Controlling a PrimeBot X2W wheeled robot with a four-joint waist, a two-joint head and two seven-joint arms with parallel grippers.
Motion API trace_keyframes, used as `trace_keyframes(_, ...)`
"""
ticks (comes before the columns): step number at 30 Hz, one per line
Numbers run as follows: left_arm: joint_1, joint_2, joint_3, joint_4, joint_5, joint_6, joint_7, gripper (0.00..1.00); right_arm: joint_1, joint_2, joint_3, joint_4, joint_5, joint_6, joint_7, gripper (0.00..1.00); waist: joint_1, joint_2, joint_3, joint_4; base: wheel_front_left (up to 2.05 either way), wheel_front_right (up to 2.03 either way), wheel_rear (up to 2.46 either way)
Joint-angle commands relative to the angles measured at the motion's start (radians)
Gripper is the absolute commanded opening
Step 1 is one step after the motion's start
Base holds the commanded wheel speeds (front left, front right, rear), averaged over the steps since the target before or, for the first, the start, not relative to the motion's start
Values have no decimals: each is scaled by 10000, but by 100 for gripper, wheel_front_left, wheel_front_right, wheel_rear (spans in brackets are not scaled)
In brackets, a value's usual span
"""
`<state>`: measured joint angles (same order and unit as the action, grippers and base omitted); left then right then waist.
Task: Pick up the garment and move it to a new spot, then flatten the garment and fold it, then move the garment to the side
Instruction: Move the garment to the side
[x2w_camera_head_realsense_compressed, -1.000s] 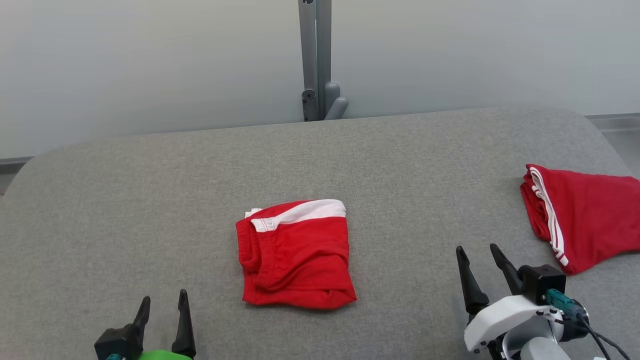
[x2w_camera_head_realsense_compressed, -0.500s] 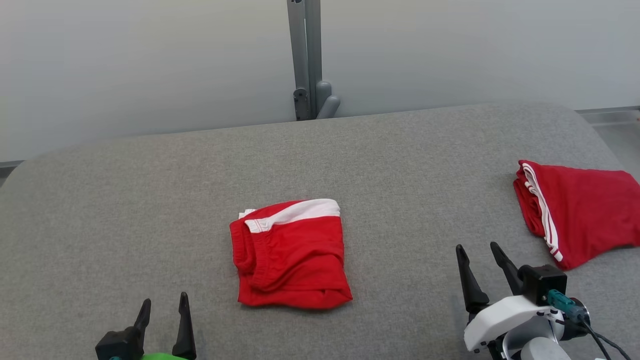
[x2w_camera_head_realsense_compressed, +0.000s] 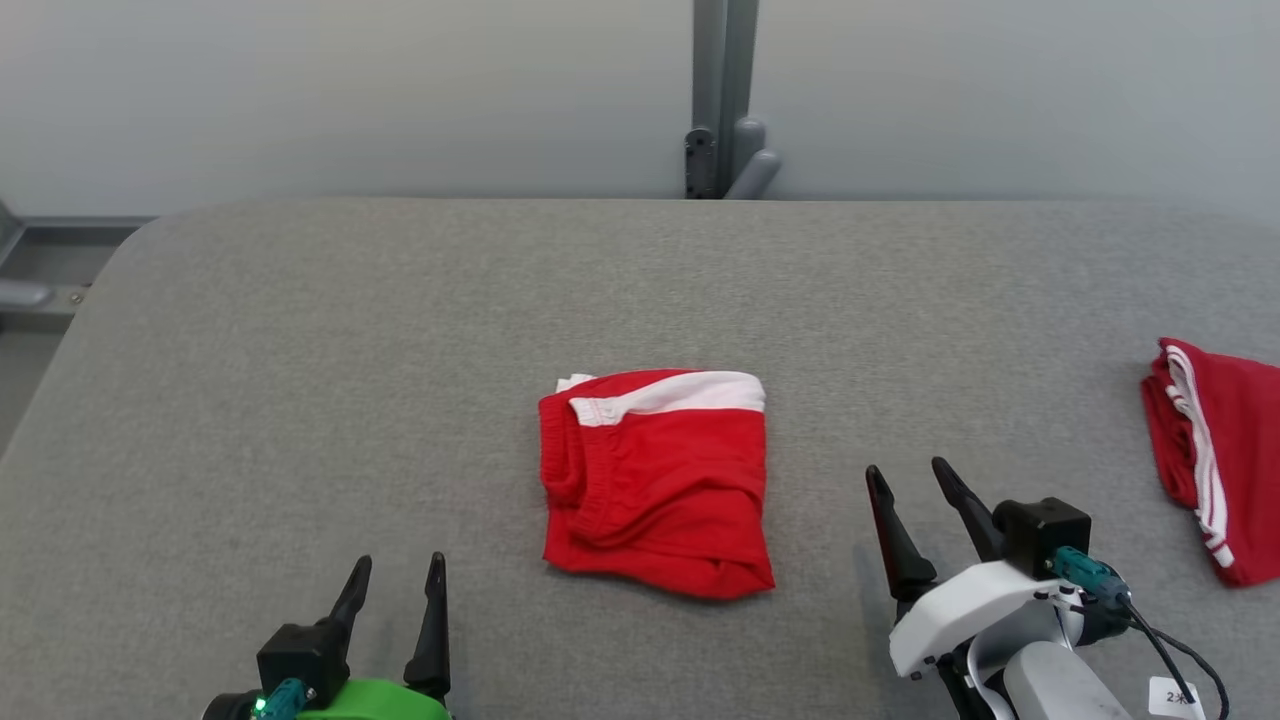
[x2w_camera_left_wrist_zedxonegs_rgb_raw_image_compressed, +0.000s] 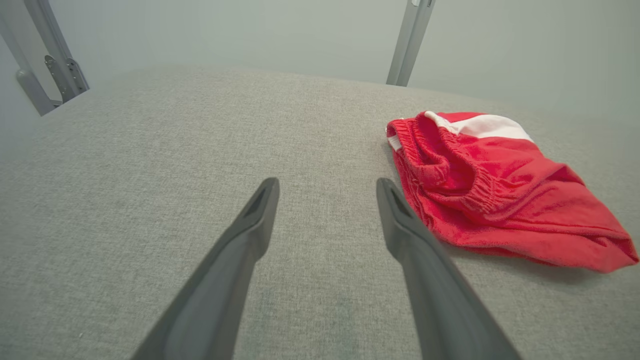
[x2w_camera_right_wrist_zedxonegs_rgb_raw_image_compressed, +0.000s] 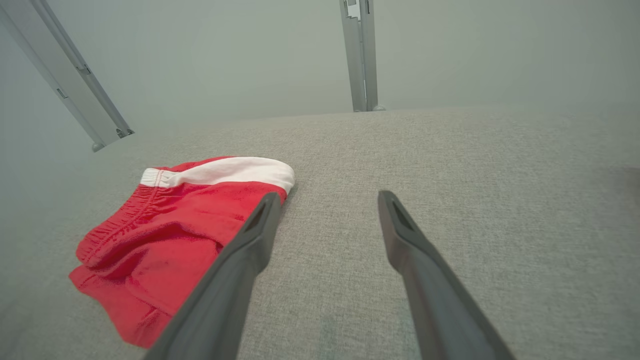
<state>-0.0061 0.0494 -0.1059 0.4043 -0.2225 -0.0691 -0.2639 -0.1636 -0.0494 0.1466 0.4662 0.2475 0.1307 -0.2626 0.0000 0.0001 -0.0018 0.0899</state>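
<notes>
step: move-aside, I judge; red shorts (x2w_camera_head_realsense_compressed: 655, 485) lie folded | left gripper (x2w_camera_head_realsense_compressed: 399, 560), right gripper (x2w_camera_head_realsense_compressed: 906, 468) spread, empty | next: pinch edges, keep folds

Counter (x2w_camera_head_realsense_compressed: 300, 350): bare grey cloth to the left of the shorts and along the far edge. Obstacle one: folded red shorts (x2w_camera_head_realsense_compressed: 655, 485) at centre, lying low, with open strips on either side between them and the left hand (x2w_camera_head_realsense_compressed: 399, 560) and right hand (x2w_camera_head_realsense_compressed: 906, 468). Obstacle two: second red garment (x2w_camera_head_realsense_compressed: 1215, 455) at the right edge, well apart from the shorts. Grey post (x2w_camera_head_realsense_compressed: 725, 95) stands behind the far edge, upper centre.
</notes>
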Motion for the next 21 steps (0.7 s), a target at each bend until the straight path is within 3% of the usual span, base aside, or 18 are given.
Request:
trace_keyframes(1,-209,31,-73,-29,69,-18,7,100,-205,-32,88,86,78,-3,-25,100,0,-1,569,989,0,0,0)
trace_keyframes(10,-346,26,-401,14,74,-73,8,100,-945,-38,353,1536,1195,-3,-25,100,0,-1,962,2771,0,0,0)
trace_keyframes(19,-439,24,-523,-79,-114,-7,7,100,-1839,-48,417,3692,2080,-3,-22,100,0,-1,1303,3545,0,0,0)
trace_keyframes(20,-437,24,-543,-87,-120,18,7,100,-1922,-41,522,3848,2149,-3,1,56,0,-1,1319,3562,0,0,0)
trace_keyframes(21,-436,24,-553,-93,-139,41,7,100,-1977,-36,587,3979,2268,-3,3,22,0,-1,1334,3566,0,0,0)
